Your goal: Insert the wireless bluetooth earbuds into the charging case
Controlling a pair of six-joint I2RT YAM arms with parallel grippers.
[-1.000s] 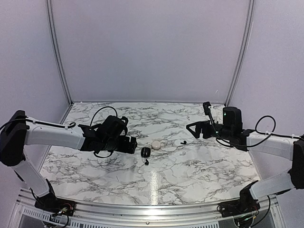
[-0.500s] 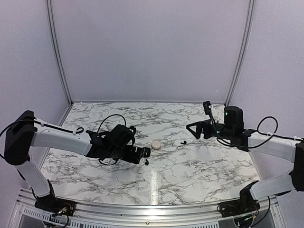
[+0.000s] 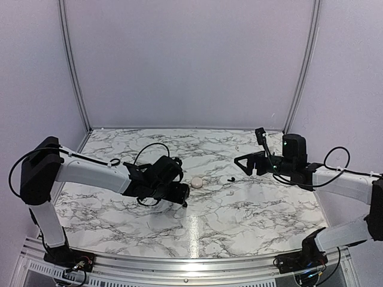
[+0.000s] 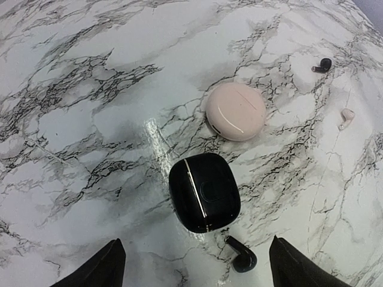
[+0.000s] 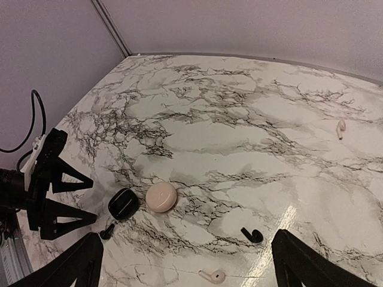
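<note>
- Left gripper (image 4: 195, 248): jaws wide apart, empty, over black case (image 4: 204, 192) and one black earbud (image 4: 241, 256).
- Cream case (image 4: 235, 111): just beside black case, not touching.
- Right gripper (image 5: 188, 236): jaws spread, empty.

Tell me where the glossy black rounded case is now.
The glossy black case lies mid-frame in the left wrist view, just below the pale pink round case, a small black earbud at its lower right.

We log the table (image 4: 90, 89) from the left claw (image 4: 196, 254). The nearer case (image 4: 204, 192) lies just ahead, centred between its fingers. The first earbud (image 4: 241, 257) lies right of centre, by that case's near corner. The charging case (image 4: 236, 111) lies beyond, apart. Far ahead-right we find the second earbud (image 4: 324, 65), with the third earbud (image 4: 346, 116) slightly nearer.
</note>
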